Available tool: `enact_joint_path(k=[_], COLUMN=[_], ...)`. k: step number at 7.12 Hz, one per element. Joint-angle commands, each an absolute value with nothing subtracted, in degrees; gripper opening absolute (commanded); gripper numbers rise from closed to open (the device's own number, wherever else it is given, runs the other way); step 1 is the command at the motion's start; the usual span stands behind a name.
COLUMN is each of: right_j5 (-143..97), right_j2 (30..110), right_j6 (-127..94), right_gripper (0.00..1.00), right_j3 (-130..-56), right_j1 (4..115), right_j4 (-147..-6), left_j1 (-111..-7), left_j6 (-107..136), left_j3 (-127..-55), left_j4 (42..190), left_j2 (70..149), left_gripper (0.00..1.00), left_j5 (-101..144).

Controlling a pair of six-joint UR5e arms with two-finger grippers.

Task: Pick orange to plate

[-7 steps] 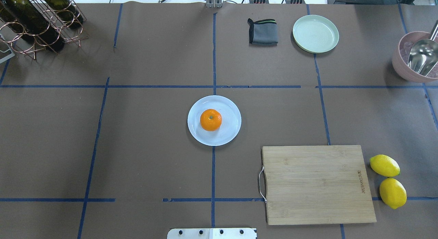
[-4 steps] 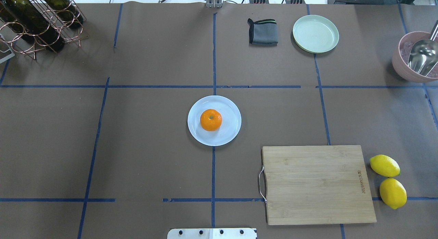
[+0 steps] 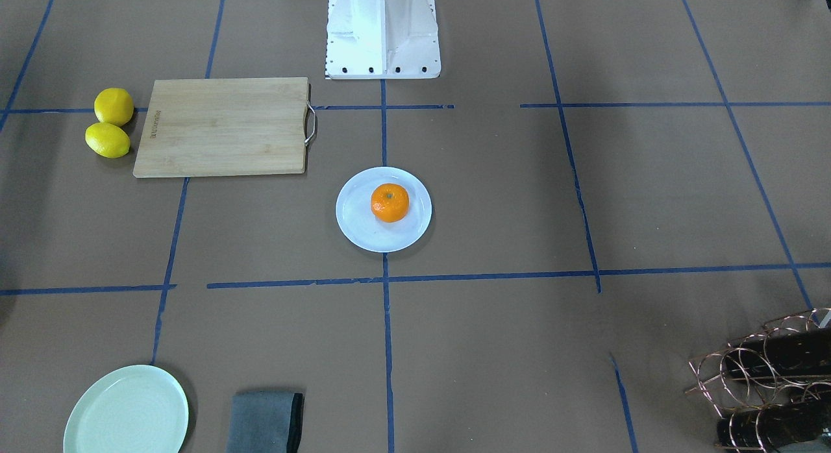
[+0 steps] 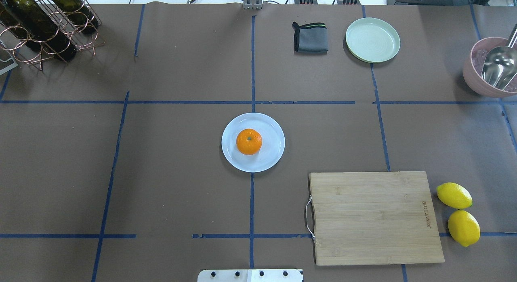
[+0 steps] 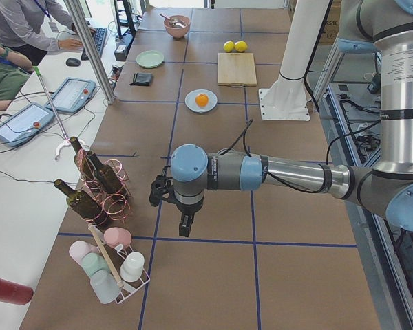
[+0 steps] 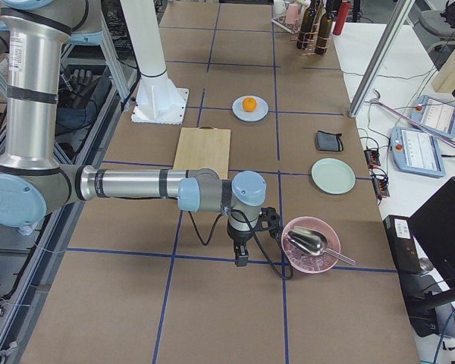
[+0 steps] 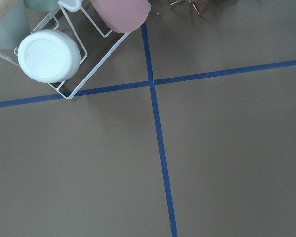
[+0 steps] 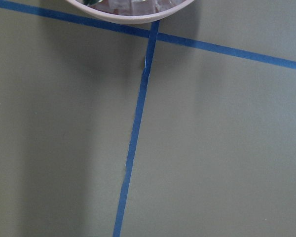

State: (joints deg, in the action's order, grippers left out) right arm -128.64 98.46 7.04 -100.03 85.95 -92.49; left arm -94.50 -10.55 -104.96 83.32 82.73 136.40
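The orange (image 4: 249,141) sits on the white plate (image 4: 271,153) at the table's middle, well apart from both my arms. My left gripper (image 5: 184,229) hangs near the wine-bottle rack (image 5: 100,184), and my right gripper (image 6: 241,258) hangs just beside the pink bowl (image 6: 309,256). I cannot tell whether their fingers are apart or together.

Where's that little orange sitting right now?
In the overhead view the orange sits on the white plate in mid-frame, up and left of the wooden cutting board.
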Motion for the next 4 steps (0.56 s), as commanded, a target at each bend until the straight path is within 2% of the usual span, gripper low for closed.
enact_joint_path(k=[1, 4], right_j5=[-128.58, -128.58], right_j2=[98.53, 98.53], right_j6=[7.12, 7.12], right_gripper=[1.00, 1.00], right_j3=[-99.76, -99.76], right_j1=[85.96, 85.87], right_j4=[-92.46, -92.11], left_j1=[-94.57, -94.57], left_j6=[-10.55, -10.37], left_j3=[-105.21, -105.12], left_j4=[83.41, 83.41], left_j2=[81.74, 81.74], left_gripper=[1.00, 1.00], left_j5=[136.23, 136.23])
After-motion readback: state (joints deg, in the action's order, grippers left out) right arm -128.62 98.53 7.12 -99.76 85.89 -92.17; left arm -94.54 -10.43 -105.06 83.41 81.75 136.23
